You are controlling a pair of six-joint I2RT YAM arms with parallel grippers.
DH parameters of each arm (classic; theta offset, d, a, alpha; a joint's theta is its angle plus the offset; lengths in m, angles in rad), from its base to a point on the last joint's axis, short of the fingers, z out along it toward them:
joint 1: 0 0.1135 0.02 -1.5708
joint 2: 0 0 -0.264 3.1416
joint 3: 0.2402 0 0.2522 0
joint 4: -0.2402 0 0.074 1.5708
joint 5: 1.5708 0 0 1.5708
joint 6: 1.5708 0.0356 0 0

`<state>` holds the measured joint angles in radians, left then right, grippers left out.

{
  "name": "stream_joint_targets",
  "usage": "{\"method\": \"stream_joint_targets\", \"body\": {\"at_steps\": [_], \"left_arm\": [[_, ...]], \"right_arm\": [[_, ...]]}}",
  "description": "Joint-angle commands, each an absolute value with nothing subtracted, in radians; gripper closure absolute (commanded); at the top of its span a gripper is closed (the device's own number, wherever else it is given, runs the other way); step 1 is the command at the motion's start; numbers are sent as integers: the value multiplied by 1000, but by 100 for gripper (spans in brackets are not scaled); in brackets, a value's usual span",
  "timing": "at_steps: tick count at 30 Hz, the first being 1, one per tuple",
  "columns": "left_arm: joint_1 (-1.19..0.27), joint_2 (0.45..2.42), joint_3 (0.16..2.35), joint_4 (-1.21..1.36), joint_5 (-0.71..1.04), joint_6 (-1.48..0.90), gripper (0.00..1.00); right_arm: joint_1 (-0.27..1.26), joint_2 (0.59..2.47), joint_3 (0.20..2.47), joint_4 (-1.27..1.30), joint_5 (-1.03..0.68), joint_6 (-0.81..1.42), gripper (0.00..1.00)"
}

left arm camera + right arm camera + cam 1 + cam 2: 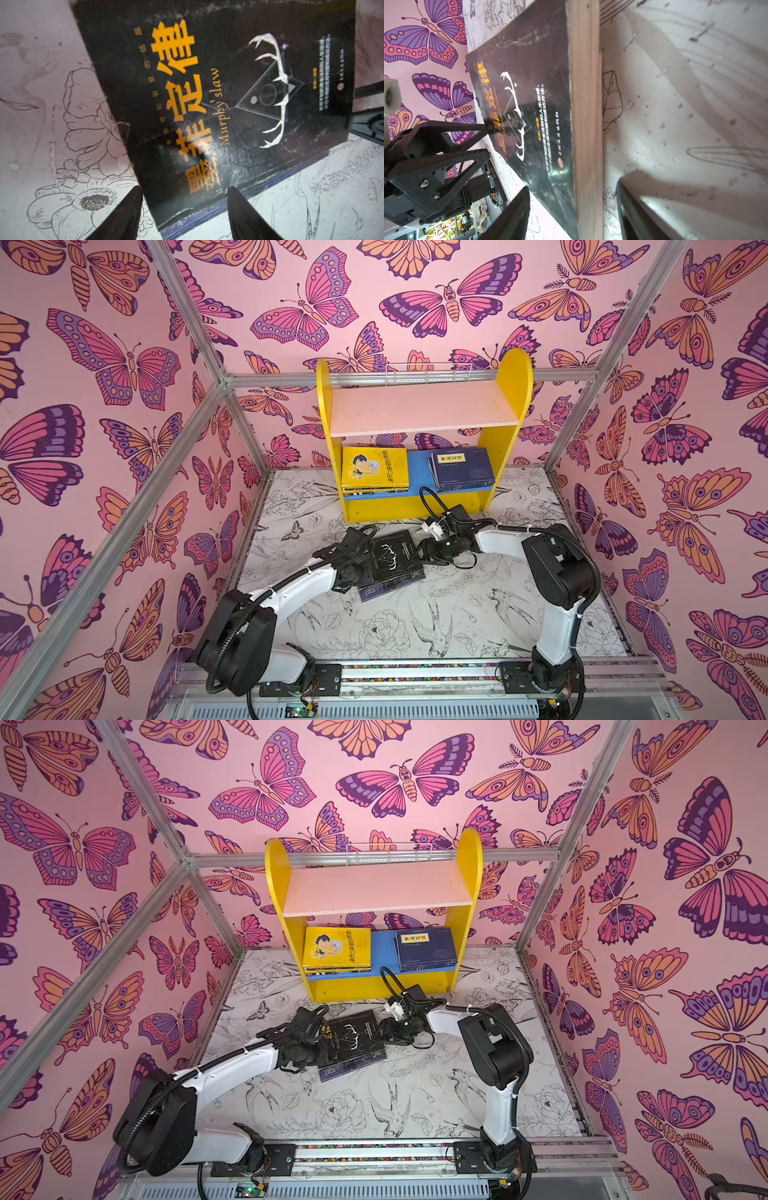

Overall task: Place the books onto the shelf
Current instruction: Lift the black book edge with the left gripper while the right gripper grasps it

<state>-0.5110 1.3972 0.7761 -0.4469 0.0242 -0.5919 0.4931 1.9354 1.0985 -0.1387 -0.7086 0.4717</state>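
Two stacks of books lie flat on the shelf's (513, 381) blue lower board (417, 472): one yellow stack (374, 468) at the left and one navy stack (463, 468) at the right, apart from each other. I cannot tell how many books each holds. On the table (415, 626), just in front of the shelf, one black book (392, 558) lies on at least one navy book (374, 592). Two grippers flank them. The left gripper (184, 188) is spread above the black book's corner. The right gripper (572, 185) is spread astride the page edges.
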Motion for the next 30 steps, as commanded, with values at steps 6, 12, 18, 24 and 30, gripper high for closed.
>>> {"method": "stream_joint_targets", "body": {"at_steps": [6,12,18,24,30], "left_arm": [[-514,1397,770,-450,-56,-640,33],[-515,1448,794,-444,-16,-622,33],[-534,1494,831,-432,8,-585,36],[-563,1542,856,-431,39,-553,37],[-580,1591,868,-433,73,-542,38]], "right_arm": [[483,1936,1091,-131,-723,473,35],[478,1937,1084,-128,-722,478,35],[449,1928,1054,-119,-731,479,35],[417,1924,1014,-105,-783,478,37],[379,1902,945,27,-851,559,46]]}}
